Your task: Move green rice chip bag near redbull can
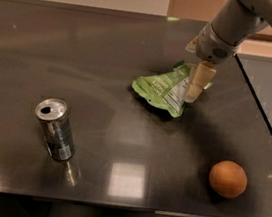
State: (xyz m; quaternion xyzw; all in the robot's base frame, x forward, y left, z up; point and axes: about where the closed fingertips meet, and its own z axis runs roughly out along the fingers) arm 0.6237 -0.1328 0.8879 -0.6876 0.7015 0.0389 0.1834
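The green rice chip bag (163, 88) lies crumpled on the dark table, right of centre, with its white label panel facing right. The redbull can (56, 129) stands upright at the front left, pull-tab top showing, well apart from the bag. My gripper (195, 91) hangs from the grey arm at the upper right and points down at the bag's right edge, over the white label. Whether it touches the bag is not clear.
An orange (227, 178) sits at the front right of the table. The table's right edge (263, 118) runs diagonally behind the arm, and its front edge (122, 204) is close below the can.
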